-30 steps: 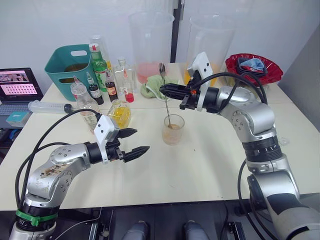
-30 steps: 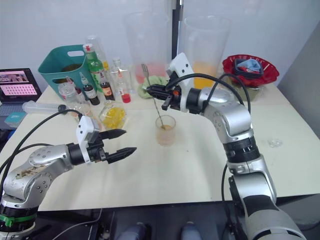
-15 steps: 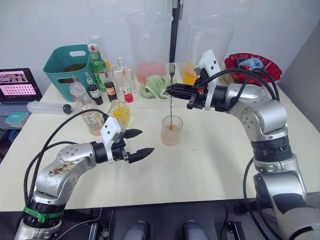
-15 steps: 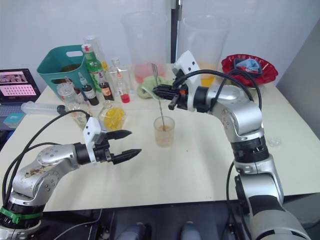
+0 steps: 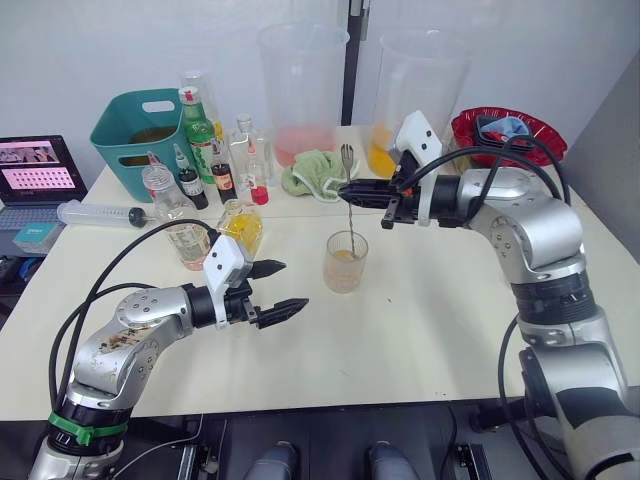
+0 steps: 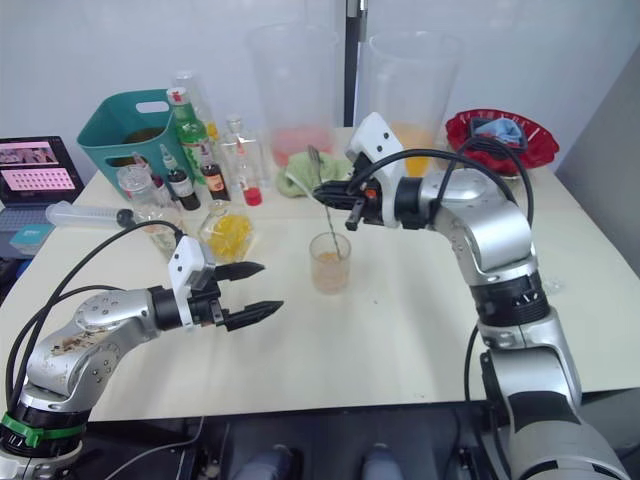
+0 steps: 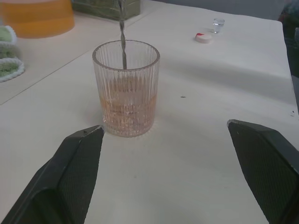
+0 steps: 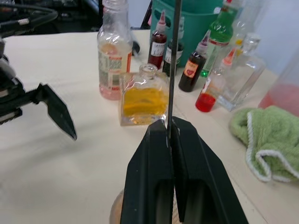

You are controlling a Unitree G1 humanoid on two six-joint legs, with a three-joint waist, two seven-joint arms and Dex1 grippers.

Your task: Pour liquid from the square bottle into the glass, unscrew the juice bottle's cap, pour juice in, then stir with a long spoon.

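The right claw (image 5: 352,191) is pinched tight on the stem of the long spoon (image 5: 350,205), whose lower end dips into the glass (image 5: 345,261) of pale orange drink at mid-bench. The left claw (image 5: 275,290) hovers spread wide and empty, just left of it. The square bottle (image 5: 241,224) and the juice bottle (image 5: 178,215) stand behind.

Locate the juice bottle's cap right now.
In the left wrist view the juice bottle's cap lies loose on the table, well beyond the glass, close beside a tiny clear object. The juice bottle stands uncapped near the square bottle.
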